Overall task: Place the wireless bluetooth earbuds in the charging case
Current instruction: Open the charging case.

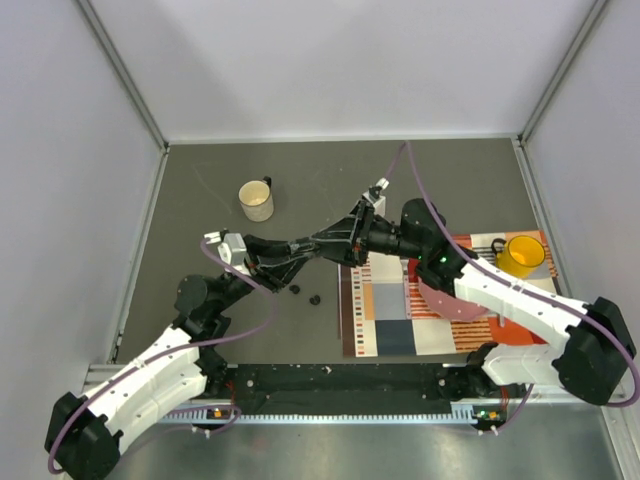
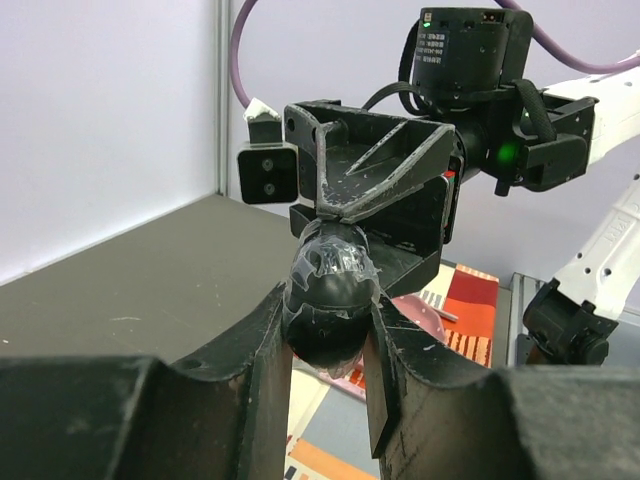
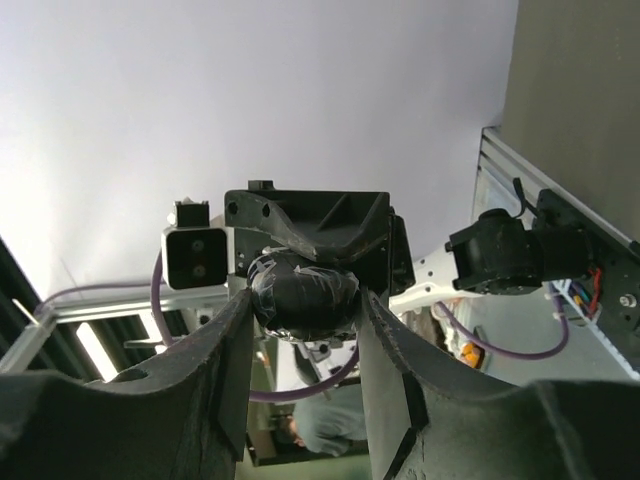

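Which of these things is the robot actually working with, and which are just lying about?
Part of the job:
- case, clamped between the left gripper and the right gripper
- two earbuds loose on the table

Just lying about:
- cream mug
- yellow mug
- patterned mat
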